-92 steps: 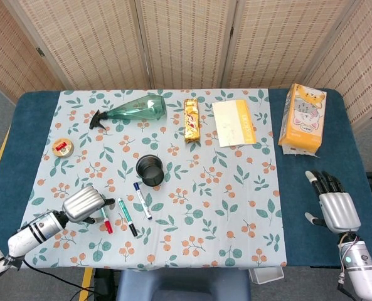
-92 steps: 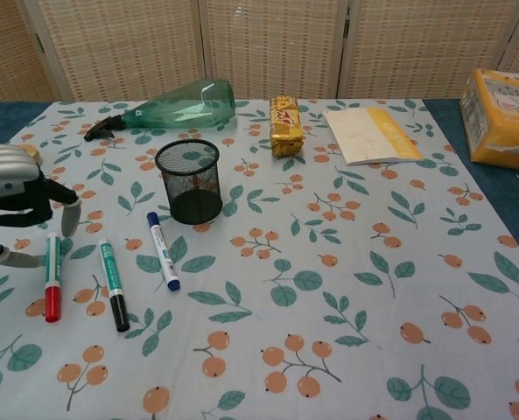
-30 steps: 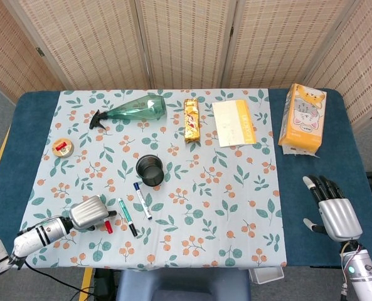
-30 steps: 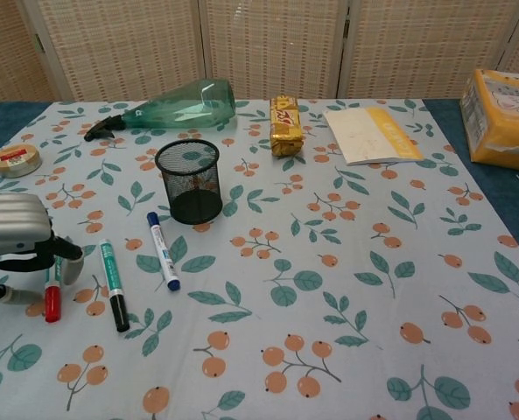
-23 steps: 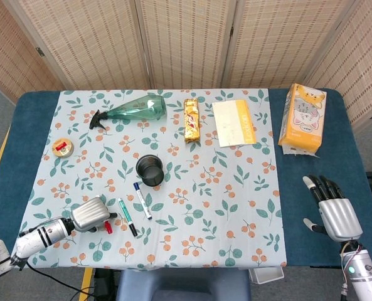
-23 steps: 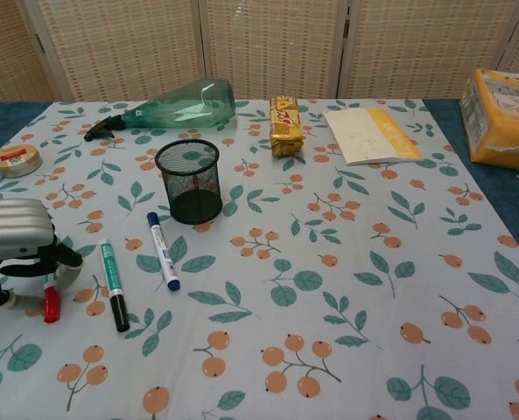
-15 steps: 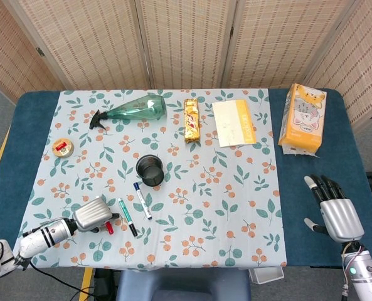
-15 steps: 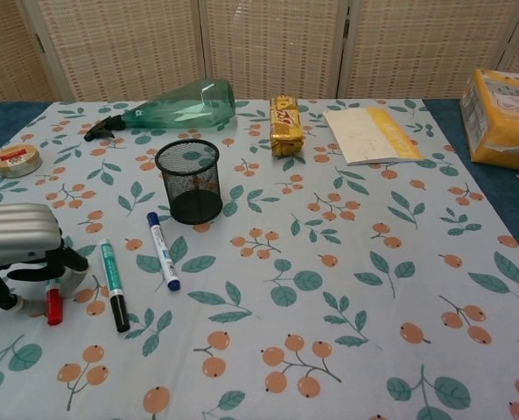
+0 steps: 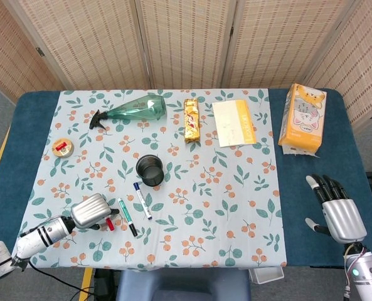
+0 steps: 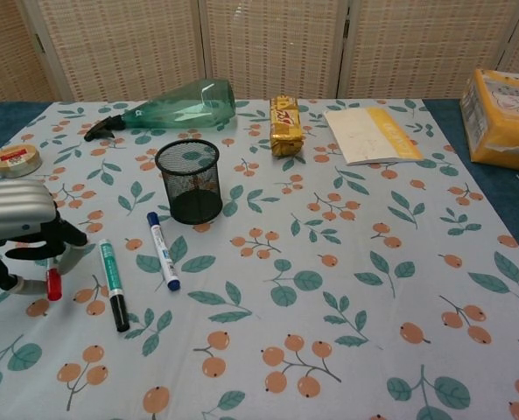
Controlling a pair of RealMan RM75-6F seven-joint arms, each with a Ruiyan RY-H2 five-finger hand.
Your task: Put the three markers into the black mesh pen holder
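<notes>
Head view first: left hand [image 9: 90, 211] sits at the cloth's near left corner, fingers curled over the red marker [image 9: 110, 222]. Green marker [image 9: 127, 217] and blue marker [image 9: 142, 200] lie flat just right of it, below the upright holder [image 9: 150, 170]. Right hand [image 9: 338, 211] hovers off the cloth at far right, fingers spread, holding nothing.

Chest view: left hand [image 10: 16, 220] pinches the red marker [image 10: 53, 281], its cap poking out below the fingertips. Green marker [image 10: 112, 283] and blue marker [image 10: 163, 250] lie between hand and holder [image 10: 189, 182].

Left hand [image 10: 14, 223] curled low — right hand [image 9: 339, 210] flat, fingers spread
</notes>
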